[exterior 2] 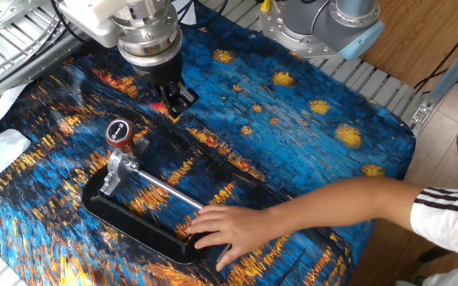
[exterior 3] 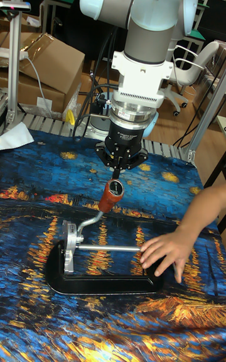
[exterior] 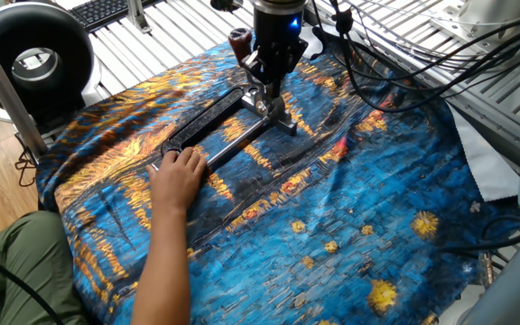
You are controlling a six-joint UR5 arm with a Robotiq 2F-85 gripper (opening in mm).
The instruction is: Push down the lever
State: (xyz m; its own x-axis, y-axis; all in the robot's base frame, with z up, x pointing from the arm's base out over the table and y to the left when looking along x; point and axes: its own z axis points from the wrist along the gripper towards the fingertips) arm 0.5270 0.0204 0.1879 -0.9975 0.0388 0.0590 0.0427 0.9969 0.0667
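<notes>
The lever is a slim silver arm with a dark red-brown knob (exterior 2: 119, 133) (exterior 3: 112, 197) (exterior: 239, 40). It stands raised at a slant from the silver clamp head (exterior 2: 115, 171) (exterior 3: 69, 237). My gripper (exterior 2: 178, 99) (exterior 3: 118, 169) (exterior: 272, 79) hangs just beyond and above the knob, apart from it. Its fingers are shut with nothing between them. In one fixed view the gripper covers part of the lever. The black clamp frame (exterior 2: 133, 229) (exterior 3: 107, 284) lies flat on the cloth.
A person's hand (exterior 2: 229, 226) (exterior 3: 164, 249) (exterior: 179, 171) presses on the far end of the clamp frame. A blue and orange painted cloth (exterior 2: 293, 143) covers the table. Cables (exterior: 395, 63) trail at the back, and a black round device (exterior: 30, 59) stands at the table's corner.
</notes>
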